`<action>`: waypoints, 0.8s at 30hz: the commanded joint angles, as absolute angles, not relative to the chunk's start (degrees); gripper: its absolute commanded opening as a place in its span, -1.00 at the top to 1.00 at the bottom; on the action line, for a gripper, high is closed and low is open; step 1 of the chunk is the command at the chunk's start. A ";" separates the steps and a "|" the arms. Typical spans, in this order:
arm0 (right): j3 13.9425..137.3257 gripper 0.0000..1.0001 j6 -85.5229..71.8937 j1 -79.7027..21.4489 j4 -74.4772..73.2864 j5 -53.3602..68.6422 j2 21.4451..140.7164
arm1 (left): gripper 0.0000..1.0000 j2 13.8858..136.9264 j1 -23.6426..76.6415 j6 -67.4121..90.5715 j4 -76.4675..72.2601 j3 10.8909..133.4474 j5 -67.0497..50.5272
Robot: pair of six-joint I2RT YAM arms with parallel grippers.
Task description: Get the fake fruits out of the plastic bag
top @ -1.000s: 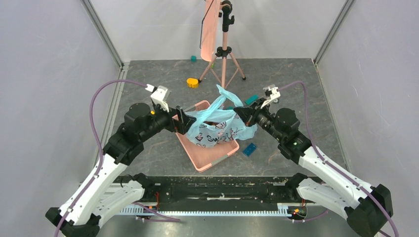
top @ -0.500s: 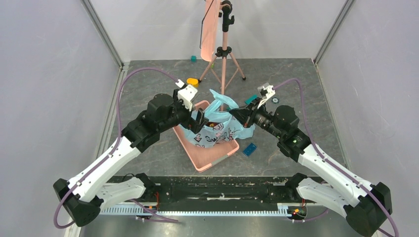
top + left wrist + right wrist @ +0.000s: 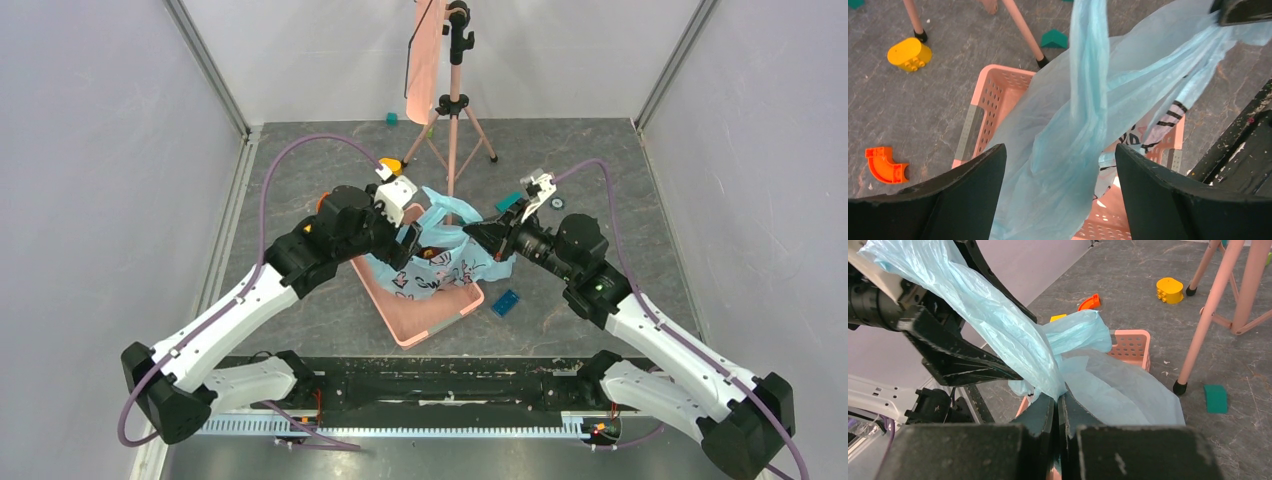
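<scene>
From above, the plastic bag (image 3: 446, 262) sits in the pink basket (image 3: 428, 322) near the middle of the table, its top drawn up and stretched between the two arms. The right gripper (image 3: 480, 232) pinches the bag's right side and the left gripper (image 3: 406, 243) is pressed in at its left side. The step in hand looks like opening the bag's mouth; no fake fruits are out on the table, and none shows clearly through the film, so they are presumably inside. A white panel on the bag carries dark lettering that seems to begin "Sw"; the rest is lost in folds. A pink stand (image 3: 455, 110) rises near the far edge. In the left wrist view that gripper's fingers (image 3: 968, 195) stand wide apart with a twisted blue strip of the bag hanging between them, not clamped; black print shows lower down on the bag but cannot be read. A yellow block (image 3: 909, 54) and an orange curved piece (image 3: 884, 165) lie on the table beside the basket. In the right wrist view its fingers are pressed together on a gathered fold of the film. The next move probably calls for the left fingers to close on that strip and pull away from the right, spreading the mouth enough to reach a fruit.
</scene>
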State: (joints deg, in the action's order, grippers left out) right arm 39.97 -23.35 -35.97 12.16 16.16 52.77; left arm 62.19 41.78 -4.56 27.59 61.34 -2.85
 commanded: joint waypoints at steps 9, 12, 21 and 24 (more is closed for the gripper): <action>42.63 1.00 -21.57 -35.84 12.08 16.33 49.93 | -0.15 66.38 42.10 -4.54 32.28 65.10 2.50; 42.63 1.00 -20.87 -35.86 11.24 15.50 49.39 | 0.10 65.66 42.10 -4.48 32.70 65.98 3.44; 42.28 1.00 -19.98 -35.86 7.90 10.24 49.54 | 0.17 58.34 42.10 -3.26 30.66 67.77 1.61; 42.25 1.00 -19.79 -35.86 6.89 7.85 49.58 | 0.26 56.06 42.14 -2.74 29.69 67.68 0.98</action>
